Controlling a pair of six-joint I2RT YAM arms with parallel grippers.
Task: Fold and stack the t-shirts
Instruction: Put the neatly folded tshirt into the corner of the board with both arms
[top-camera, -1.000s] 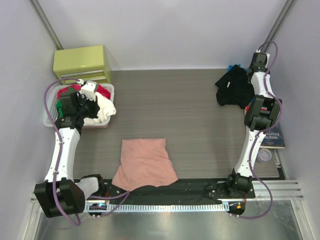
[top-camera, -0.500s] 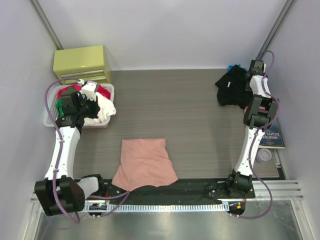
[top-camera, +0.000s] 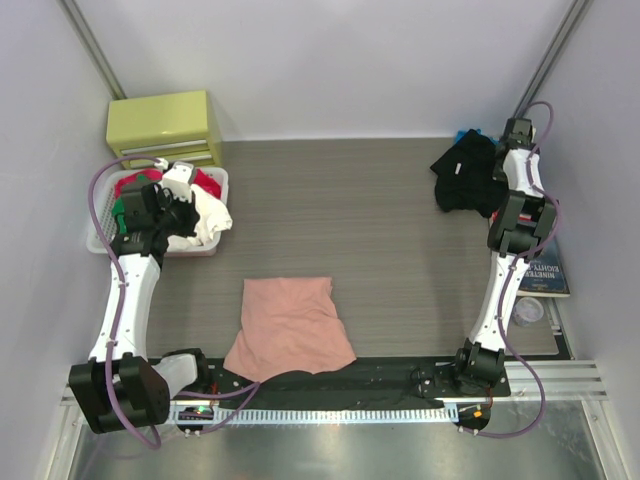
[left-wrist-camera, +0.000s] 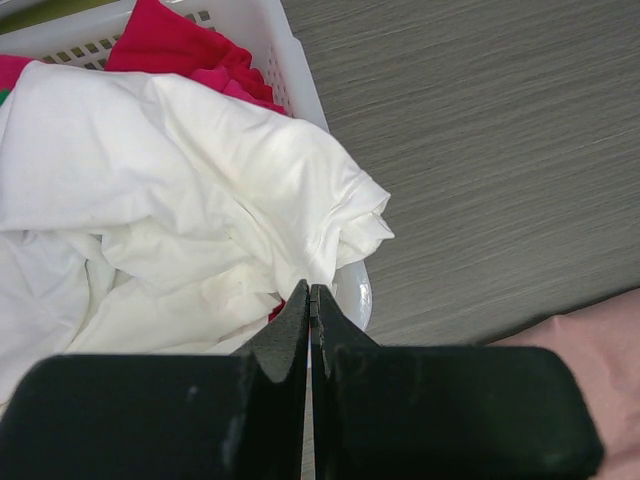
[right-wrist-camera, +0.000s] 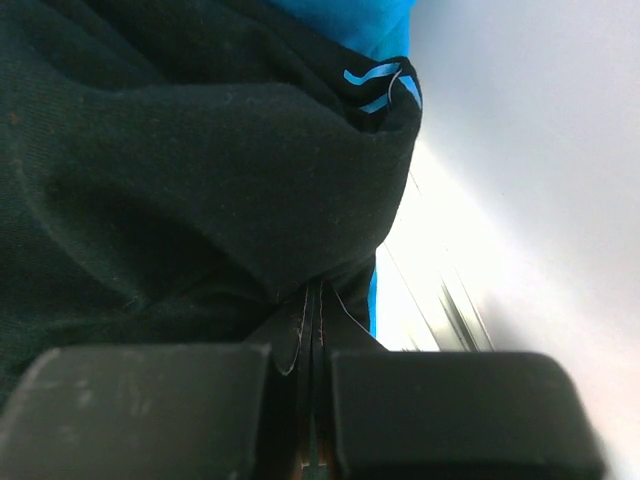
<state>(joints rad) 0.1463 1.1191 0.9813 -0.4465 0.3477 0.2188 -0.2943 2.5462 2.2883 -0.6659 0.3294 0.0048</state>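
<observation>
The salmon-pink t-shirt (top-camera: 290, 325) lies folded on the table near the front edge; a corner of it (left-wrist-camera: 600, 340) shows in the left wrist view. The black t-shirt (top-camera: 468, 178) lies crumpled at the back right and fills the right wrist view (right-wrist-camera: 180, 170). My right gripper (top-camera: 500, 150) (right-wrist-camera: 312, 300) is at its right edge, shut and empty, just at the black cloth. My left gripper (top-camera: 192, 218) (left-wrist-camera: 310, 300) hangs over the near right corner of the white basket (left-wrist-camera: 290, 60), shut with nothing between its fingers.
The basket (top-camera: 105, 240) at the left holds white cloth (left-wrist-camera: 180, 180), red and green garments. A yellow-green drawer box (top-camera: 165, 128) stands behind it. Blue cloth (right-wrist-camera: 350, 20) lies under the black t-shirt. A book (top-camera: 548, 272) and a small clear cup (top-camera: 527, 312) lie at the right edge.
The right wrist has come down a little toward the black t-shirt's right edge. The left arm and the pink t-shirt have not moved.
</observation>
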